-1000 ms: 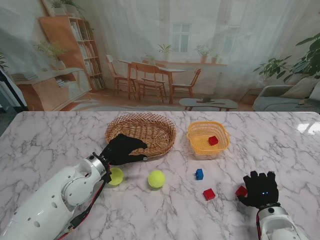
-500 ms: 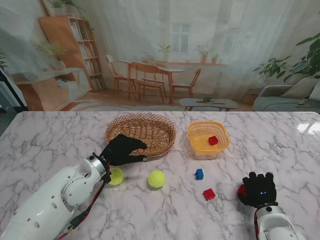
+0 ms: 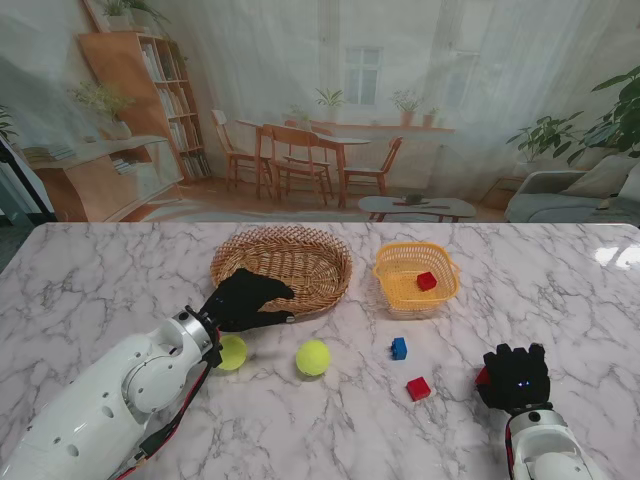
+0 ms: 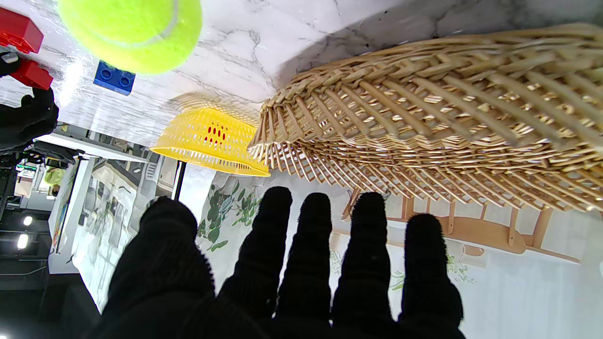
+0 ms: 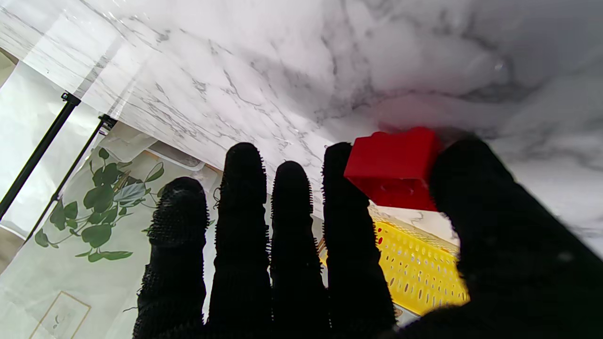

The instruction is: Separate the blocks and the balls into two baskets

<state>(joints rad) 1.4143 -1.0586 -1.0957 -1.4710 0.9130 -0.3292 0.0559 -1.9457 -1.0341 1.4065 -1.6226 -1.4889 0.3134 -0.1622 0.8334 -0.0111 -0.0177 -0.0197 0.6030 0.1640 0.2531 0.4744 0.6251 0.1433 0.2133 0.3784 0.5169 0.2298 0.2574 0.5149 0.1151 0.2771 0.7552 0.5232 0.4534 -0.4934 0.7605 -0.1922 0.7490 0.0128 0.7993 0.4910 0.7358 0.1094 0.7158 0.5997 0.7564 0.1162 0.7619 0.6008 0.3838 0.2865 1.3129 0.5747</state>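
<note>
Right hand (image 3: 516, 378) pinches a red block (image 5: 393, 167) between thumb and forefinger — light, rigid, slick plastic; flat faces grip best. Left hand (image 3: 245, 300), by the wicker basket (image 3: 285, 262), is spread.

- No words, labels, brand names, numbers or signs can be read in any of the views.
- Nothing on the table, the baskets, the blocks or the balls carries legible print.
</note>
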